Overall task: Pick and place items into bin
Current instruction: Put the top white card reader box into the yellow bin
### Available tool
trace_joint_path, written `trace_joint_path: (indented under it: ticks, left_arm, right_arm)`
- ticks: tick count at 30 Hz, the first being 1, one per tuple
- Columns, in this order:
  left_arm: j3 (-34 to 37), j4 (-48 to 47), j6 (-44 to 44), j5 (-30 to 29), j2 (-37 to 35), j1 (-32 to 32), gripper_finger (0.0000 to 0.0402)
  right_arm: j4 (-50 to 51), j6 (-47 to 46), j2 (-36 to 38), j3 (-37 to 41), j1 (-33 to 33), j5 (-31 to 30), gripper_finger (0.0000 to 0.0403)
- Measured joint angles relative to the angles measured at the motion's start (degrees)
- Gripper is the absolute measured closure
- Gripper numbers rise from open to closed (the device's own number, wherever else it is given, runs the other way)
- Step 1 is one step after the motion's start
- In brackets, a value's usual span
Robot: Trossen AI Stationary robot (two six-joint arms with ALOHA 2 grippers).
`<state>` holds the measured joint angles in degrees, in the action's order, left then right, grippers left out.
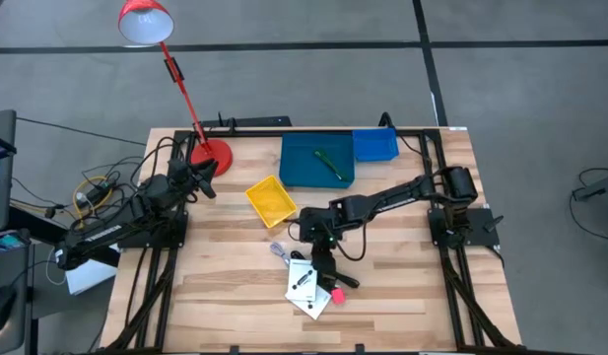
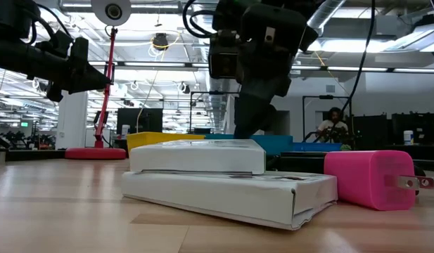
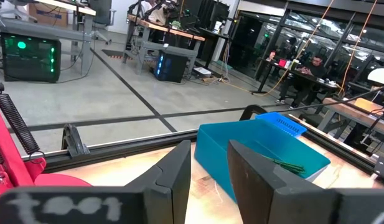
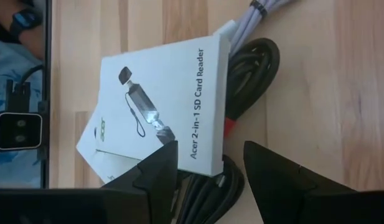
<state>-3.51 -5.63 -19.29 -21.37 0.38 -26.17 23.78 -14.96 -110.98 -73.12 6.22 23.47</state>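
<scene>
Two white card boxes lie stacked near the table's front middle; the upper one bears a black card-reader picture. Black cable with a red bit coils beside and under them. A pink plug lies next to the boxes, and a pale cable lies to their left. The green pen rests inside the teal bin. My right gripper is open and points down over the box's edge and the black cable. My left gripper is open, in the air near the lamp base.
A yellow bin sits left of the teal bin, and a small blue bin sits at its right. A red desk lamp rises from the far left corner. People sit at desks in the room beyond the table.
</scene>
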Motion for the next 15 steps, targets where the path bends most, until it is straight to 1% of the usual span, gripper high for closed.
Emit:
trace_joint_path:
  ticks: [6,11,15]
  left_arm:
    - [0.0,0.0,0.0,0.0,0.0,0.0,0.0307]
    - [0.0,0.0,0.0,0.0,0.0,0.0,0.0307]
    - [0.0,0.0,0.0,0.0,0.0,0.0,0.0307]
  right_arm:
    - [0.4,0.0,-1.6,0.0,0.0,1.0,0.0226]
    - [-0.2,0.0,-2.8,0.0,-0.5,4.2,0.0226]
    - [-0.2,0.4,-2.8,0.0,-0.8,4.2,0.0226]
